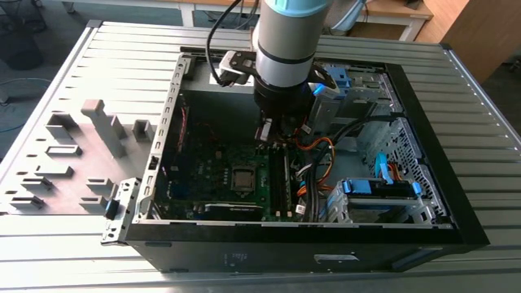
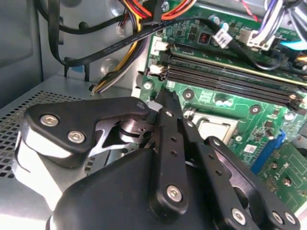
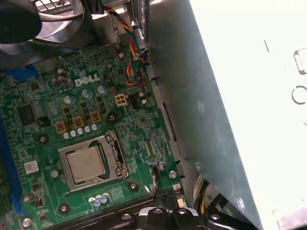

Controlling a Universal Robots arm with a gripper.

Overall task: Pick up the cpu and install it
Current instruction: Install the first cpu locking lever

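Ribbed grey metal slats make up the table (image 1: 73, 256), with blue carpet and pale wooden furniture beyond it. On the exterior view's left, a flat grey fixture plate (image 1: 77, 160) carries blocky upright pegs and small rectangular pockets. Next comes the open black PC case (image 1: 456, 201), lying on its side with its steel frame edges perforated — inside it sits the green motherboard (image 1: 213, 177), matte and dotted with small round capacitors.

The cpu (image 3: 86, 163), a small square chip with a dull silver-grey top, lies flat in its socket on the board, framed by the hinged metal socket frame (image 3: 114, 155); in the exterior view it shows near the board's middle (image 1: 243, 177). White lettering is printed on the board farther off from the socket. Just right of the socket run long black memory slots (image 1: 279, 180), then orange and black cables (image 1: 319, 160) and blue-tabbed drive cages (image 1: 382, 189).

The arm (image 1: 285, 49), pale grey with a light blue band, points straight down into the case. Its black gripper (image 2: 168, 98) hangs above the board beside the memory slots, fingertips drawn together on nothing, apart from the cpu.
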